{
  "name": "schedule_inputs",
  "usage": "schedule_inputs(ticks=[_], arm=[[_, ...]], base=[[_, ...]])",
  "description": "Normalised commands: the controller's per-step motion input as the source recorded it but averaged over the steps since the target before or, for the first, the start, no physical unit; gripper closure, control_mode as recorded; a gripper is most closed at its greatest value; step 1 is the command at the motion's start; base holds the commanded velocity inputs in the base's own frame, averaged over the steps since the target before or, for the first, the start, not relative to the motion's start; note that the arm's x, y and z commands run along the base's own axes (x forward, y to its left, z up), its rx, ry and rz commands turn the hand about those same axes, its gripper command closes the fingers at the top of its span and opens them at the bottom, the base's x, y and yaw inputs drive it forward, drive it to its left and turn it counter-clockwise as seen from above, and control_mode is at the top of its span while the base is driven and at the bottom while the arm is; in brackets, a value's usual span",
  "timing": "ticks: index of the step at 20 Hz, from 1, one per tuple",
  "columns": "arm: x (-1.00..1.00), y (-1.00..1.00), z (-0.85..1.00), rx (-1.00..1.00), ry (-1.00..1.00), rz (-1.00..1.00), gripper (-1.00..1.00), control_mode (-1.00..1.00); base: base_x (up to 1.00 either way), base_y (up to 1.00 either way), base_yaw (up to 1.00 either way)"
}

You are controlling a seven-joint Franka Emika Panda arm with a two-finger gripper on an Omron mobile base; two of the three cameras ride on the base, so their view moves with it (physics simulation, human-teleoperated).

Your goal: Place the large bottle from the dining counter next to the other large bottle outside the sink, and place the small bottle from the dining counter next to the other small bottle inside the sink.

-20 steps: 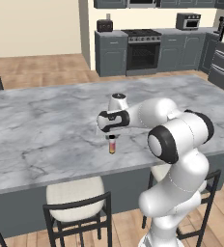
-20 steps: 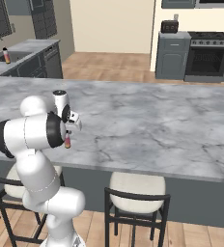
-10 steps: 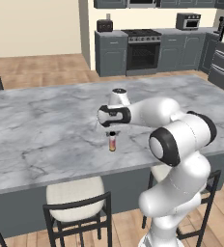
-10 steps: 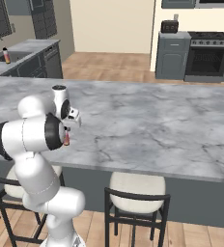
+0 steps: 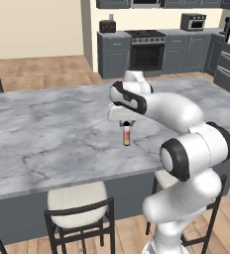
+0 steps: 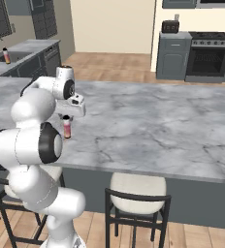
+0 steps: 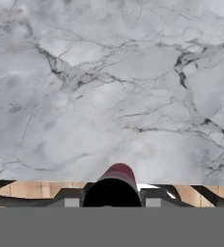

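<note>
One small bottle with a dark cap and a red-to-orange body (image 5: 126,135) hangs upright in the gripper above the grey marble dining counter (image 5: 47,134), near the front edge on the stool side. In the right base view the same bottle (image 6: 66,127) sits just below the arm's hand. The two-finger gripper (image 5: 126,122) is directly over the bottle's cap, its jaws set narrow around the top of the bottle; the hand view shows the dark cap (image 7: 113,193) sitting between the finger tips. The bottle's base is off the marble.

Two further small bottles (image 6: 0,55), red and orange, stand side by side on the far dark-cabinet counter at the upper left of the right base view. Two cushioned stools (image 5: 79,198) stand at the counter's near side.
</note>
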Motion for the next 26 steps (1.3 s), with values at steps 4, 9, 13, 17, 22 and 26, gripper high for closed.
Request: schedule_inputs(ticks=[4, 9, 13, 17, 22, 26], arm=[[-0.42, -0.08, 0.83, 0.0, 0.06, 0.0, 1.0, -1.0], [-0.68, -0.01, 0.39, 0.0, -0.01, 0.0, 1.0, -1.0], [-0.97, 0.0, 0.0, 0.0, -0.19, 0.0, 1.0, -1.0], [-0.94, -0.14, 0.0, 0.0, -0.27, 0.0, 1.0, -1.0], [-0.46, -0.12, 0.04, 0.0, -0.16, 0.0, 1.0, -1.0], [-0.16, -0.13, 0.17, 0.0, -0.01, 0.0, 1.0, -1.0]], base=[[0.0, 0.0, 0.0], [0.0, 0.0, 0.0], [0.0, 0.0, 0.0], [0.0, 0.0, 0.0], [0.0, 0.0, 0.0], [0.0, 0.0, 0.0]])
